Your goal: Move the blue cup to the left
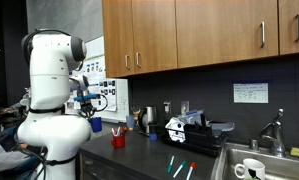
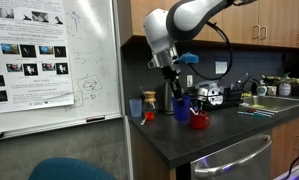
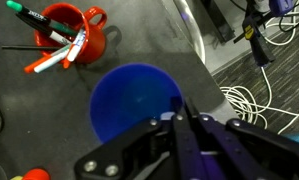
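- In the wrist view the blue cup (image 3: 137, 100) fills the middle of the frame, seen from above with its mouth open and nothing inside.
- The gripper (image 3: 179, 122) comes in from the bottom edge. Its two dark fingers (image 3: 199, 130) meet at the cup's right-hand rim, and the jaws look clenched on the cup wall there.
- The red cup (image 3: 74, 40) sits in the upper left of the wrist view with pens (image 3: 51, 58) sticking out of it, near the blue cup but not touching it.
- In both exterior views the blue cup (image 1: 95, 124) (image 2: 181, 108) hangs directly under the gripper (image 1: 92, 110) (image 2: 178, 97), with the red cup (image 1: 118, 140) (image 2: 198, 121) just beside it on the dark counter (image 1: 139, 155) (image 2: 224, 135).
- The blue cup's base is clear of the counter.
- In an exterior view a white mug (image 1: 251, 168) sits in the sink (image 1: 229, 160) at the lower right.
- A whiteboard (image 2: 89, 60) fills the left of an exterior view.
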Robot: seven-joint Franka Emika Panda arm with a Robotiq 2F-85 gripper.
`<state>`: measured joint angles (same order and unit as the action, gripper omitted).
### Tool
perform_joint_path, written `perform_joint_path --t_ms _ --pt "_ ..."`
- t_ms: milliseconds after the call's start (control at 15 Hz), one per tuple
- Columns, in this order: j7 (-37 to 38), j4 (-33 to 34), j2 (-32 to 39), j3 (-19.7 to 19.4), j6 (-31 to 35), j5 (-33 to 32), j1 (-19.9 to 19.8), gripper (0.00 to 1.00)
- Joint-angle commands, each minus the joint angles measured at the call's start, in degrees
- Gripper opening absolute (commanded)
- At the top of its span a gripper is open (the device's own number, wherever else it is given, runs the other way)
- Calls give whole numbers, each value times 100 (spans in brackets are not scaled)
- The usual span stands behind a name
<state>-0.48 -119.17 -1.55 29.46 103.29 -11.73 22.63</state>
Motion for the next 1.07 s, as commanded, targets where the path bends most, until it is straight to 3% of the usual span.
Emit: perform_joint_path --t_ms 0,533,1000 --pt "6 17 12 -120 -14 -8 123 4" --pt "-23 242 256 -186 24 -68 108 1" --pt "69 258 655 -269 715 -134 119 1"
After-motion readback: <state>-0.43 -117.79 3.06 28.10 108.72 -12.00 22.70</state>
